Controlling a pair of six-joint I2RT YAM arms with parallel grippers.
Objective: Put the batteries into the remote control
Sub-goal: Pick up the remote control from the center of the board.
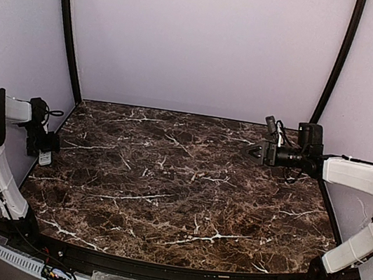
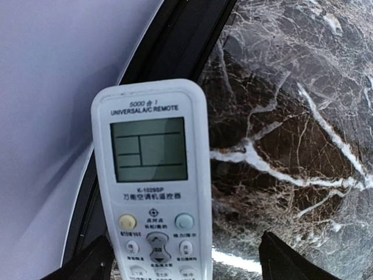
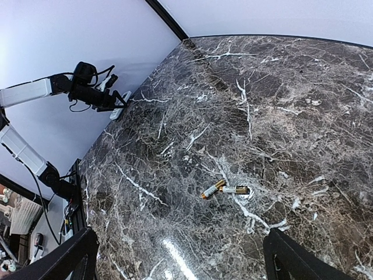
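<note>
The white remote control [image 2: 152, 186] lies face up, its screen and buttons showing, between the fingers of my left gripper [image 2: 183, 259]. The jaws stand wide apart. The remote's left edge is at the left finger [image 2: 87, 262], and there is a clear gap to the right finger [image 2: 291, 259]. In the top view, the remote [image 1: 45, 157] and the left gripper [image 1: 48, 144] are at the table's left edge. Two batteries [image 3: 224, 189] lie touching on the marble, below and ahead of my open, empty right gripper [image 3: 180, 256], which is raised at the right [image 1: 250, 151].
The dark marble table [image 1: 180, 181] is bounded by lilac walls and black frame poles [image 1: 69, 29]. A black pole and the wall run just behind the remote [image 2: 175, 46]. The left arm shows in the right wrist view [image 3: 35, 90].
</note>
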